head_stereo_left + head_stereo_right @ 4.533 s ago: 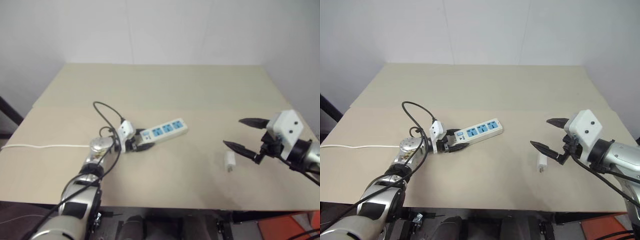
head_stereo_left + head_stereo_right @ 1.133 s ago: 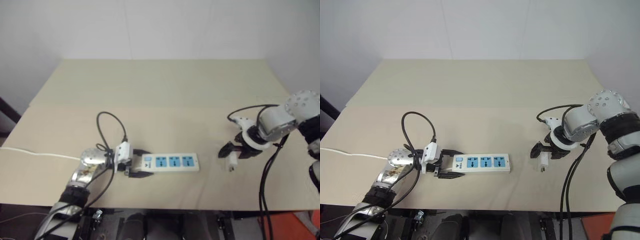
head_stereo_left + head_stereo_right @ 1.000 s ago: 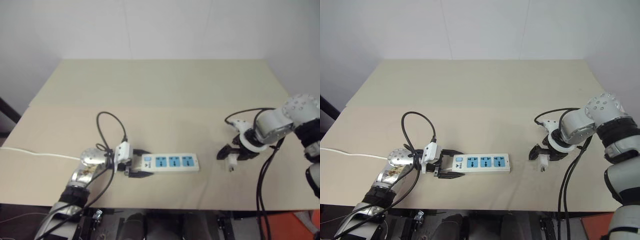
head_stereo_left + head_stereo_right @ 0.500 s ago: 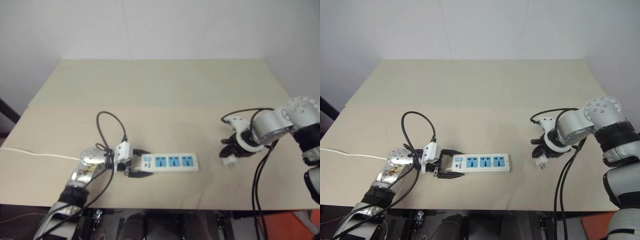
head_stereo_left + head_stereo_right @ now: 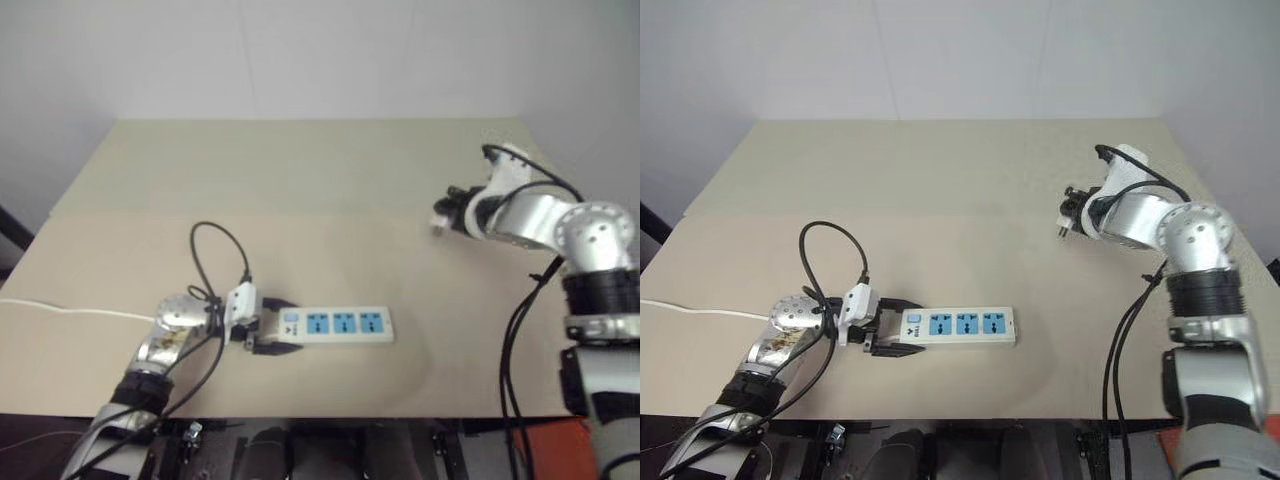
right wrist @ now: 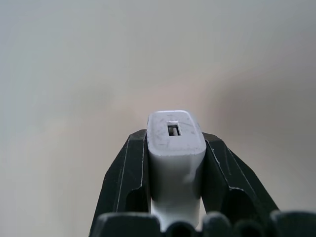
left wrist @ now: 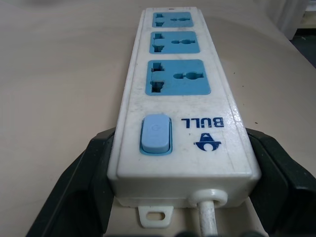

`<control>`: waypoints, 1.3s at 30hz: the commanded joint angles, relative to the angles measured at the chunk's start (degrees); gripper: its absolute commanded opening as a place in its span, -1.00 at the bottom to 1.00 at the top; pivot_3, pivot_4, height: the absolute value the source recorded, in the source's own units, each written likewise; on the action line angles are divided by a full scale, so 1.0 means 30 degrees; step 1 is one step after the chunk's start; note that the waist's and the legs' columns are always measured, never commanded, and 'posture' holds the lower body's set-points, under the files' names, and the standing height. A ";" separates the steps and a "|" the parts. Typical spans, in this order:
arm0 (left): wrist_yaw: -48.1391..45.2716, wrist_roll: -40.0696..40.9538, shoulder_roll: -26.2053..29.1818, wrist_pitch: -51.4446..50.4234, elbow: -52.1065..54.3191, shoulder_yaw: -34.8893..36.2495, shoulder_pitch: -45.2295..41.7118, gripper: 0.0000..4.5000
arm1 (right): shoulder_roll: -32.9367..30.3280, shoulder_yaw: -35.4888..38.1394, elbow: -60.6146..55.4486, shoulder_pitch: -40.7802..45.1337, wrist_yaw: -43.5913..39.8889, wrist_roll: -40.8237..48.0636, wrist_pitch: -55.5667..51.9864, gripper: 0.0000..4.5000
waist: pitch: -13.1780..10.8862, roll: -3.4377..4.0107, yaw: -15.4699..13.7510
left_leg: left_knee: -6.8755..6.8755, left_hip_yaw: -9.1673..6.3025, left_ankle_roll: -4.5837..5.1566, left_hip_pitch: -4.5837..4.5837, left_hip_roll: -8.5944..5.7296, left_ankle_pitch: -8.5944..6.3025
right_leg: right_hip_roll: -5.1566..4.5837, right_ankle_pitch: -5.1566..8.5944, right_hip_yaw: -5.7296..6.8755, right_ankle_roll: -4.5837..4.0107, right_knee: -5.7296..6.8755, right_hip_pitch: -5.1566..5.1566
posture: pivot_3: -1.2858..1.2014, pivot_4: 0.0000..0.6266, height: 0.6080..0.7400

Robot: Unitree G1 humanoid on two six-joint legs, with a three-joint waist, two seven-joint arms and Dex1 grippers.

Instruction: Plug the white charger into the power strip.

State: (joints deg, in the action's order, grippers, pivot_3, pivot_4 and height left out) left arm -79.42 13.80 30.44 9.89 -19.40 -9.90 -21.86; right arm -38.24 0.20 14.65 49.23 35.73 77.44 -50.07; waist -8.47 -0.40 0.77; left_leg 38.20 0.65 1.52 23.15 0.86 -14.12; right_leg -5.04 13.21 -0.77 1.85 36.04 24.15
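Right gripper (image 6: 173, 197) is clamped on the white charger (image 6: 175, 148), port end facing out. Left gripper (image 5: 268, 338) pinches the power strip's (image 5: 340, 326) switch end; the strip lies flat, pointing right.

1. Printed in blue on the white top face of the power strip (image 7: 180, 94): "BULL", upside down in the left wrist view, at 3 o'clock of the blue switch (image 7: 156, 134).
2. Just beside that word, on the side toward the cord end: a small blue logo mark, too small to make out as letters.
3. Faint round symbol embossed on the switch; not legible.
4. Nothing readable elsewhere.
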 commanded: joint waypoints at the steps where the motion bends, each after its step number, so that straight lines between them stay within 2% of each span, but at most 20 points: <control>1: -0.0060 -0.0113 0.0813 -0.0124 0.0394 0.0301 0.0066 0.46 | 0.1343 0.1794 -0.1431 -0.0209 -0.0268 -0.3770 0.3644 -0.52 | 0.0000 0.0001 0.0038 | -0.0001 -0.0002 0.0000 -0.0003 -0.0001 0.0000 | -0.0002 0.0000 -0.0006 -0.0001 0.0003 0.0004 | 0.03 -0.52 1.00; 6: 0.0032 0.0064 0.1291 -0.0221 0.0543 0.0402 0.0052 0.46 | 0.3760 0.2508 -0.1289 -0.0510 -0.1409 -0.9231 0.8378 -0.52 | 0.0000 0.0003 0.0149 | -0.0004 0.0005 0.0001 -0.0035 0.0004 0.0001 | 0.0011 -0.0004 -0.0024 -0.0008 0.0016 -0.0001 | 0.03 -0.52 1.00; 9: 0.0129 0.0133 0.1441 -0.0288 0.0687 0.0423 0.0119 0.46 | 0.4858 0.3128 -0.1003 -0.0948 -0.3942 -1.1010 1.1221 -0.52 | 0.0000 0.0003 0.0154 | -0.0010 0.0006 0.0001 -0.0045 0.0010 0.0001 | 0.0023 -0.0005 -0.0027 -0.0009 0.0015 -0.0002 | 0.03 -0.52 1.00; 16: 0.0653 0.0336 0.1566 -0.0597 0.1460 0.0561 0.0572 0.46 | 0.5165 0.1734 -0.0032 -0.2199 -1.3282 -1.5292 1.6806 -0.52 | 0.0000 0.0004 0.0224 | -0.0012 0.0013 0.0002 -0.0064 0.0009 0.0001 | 0.0023 -0.0006 -0.0037 -0.0010 0.0020 -0.0010 | 0.03 -0.52 1.00; 19: 0.0881 0.0390 0.1599 -0.0724 0.1788 0.0643 0.0798 0.46 | 0.5307 0.1541 0.0030 -0.2671 -1.7575 -1.5315 1.7858 -0.52 | 0.0000 0.0004 0.0246 | -0.0013 0.0015 0.0001 -0.0087 0.0010 0.0001 | 0.0025 -0.0006 -0.0040 -0.0011 0.0022 -0.0028 | 0.03 -0.52 1.00; 23: 0.1027 0.0438 0.1699 -0.0871 0.2137 0.0715 0.1050 0.46 | 0.5229 0.1496 -0.1321 -0.3374 -2.2694 -1.3445 1.6195 -0.52 | 0.0000 0.0004 0.0197 | -0.0012 0.0006 0.0001 -0.0100 0.0010 0.0001 | 0.0024 -0.0009 -0.0040 -0.0016 0.0031 -0.0040 | 0.03 -0.52 1.00; 28: 0.1084 0.0423 0.1754 -0.0938 0.2177 0.0757 0.1060 0.46 | 0.3781 0.0187 -0.2850 -0.4475 -2.8067 -1.3457 1.4409 -0.52 | 0.0000 0.0004 0.0085 | -0.0012 -0.0021 0.0001 -0.0099 0.0009 0.0001 | 0.0024 -0.0010 -0.0037 -0.0018 0.0030 -0.0037 | 0.03 -0.52 1.00; 33: 0.1035 0.0423 0.1766 -0.0895 0.2014 0.0802 0.0969 0.46 | 0.2834 -0.0960 -0.4125 -0.5151 -3.1191 -1.3403 1.2325 -0.52 | 0.0000 0.0004 0.0068 | -0.0008 -0.0004 0.0000 -0.0116 0.0005 0.0002 | 0.0025 -0.0010 -0.0038 -0.0020 0.0036 -0.0047 | 0.03 -0.52 1.00; 39: 0.0917 0.0383 0.1687 -0.0867 0.1897 0.0676 0.0887 0.46 | 0.4109 -0.2517 -0.6048 -0.6110 -3.1797 -1.3584 1.0407 -0.52 | 0.0000 0.0003 0.0068 | -0.0008 -0.0012 -0.0001 -0.0119 0.0010 0.0002 | 0.0035 -0.0011 -0.0036 -0.0020 0.0043 -0.0044 | 0.03 -0.52 1.00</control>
State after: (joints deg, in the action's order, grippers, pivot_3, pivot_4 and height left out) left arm -76.83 14.83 34.72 7.25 -14.33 -8.85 -18.76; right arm -26.69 -6.60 -0.57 31.19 -59.08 36.71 -18.29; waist -8.47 -0.39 0.97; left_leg 38.18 0.61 1.52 22.79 0.88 -14.11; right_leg -4.93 13.18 -0.88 1.79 36.17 24.02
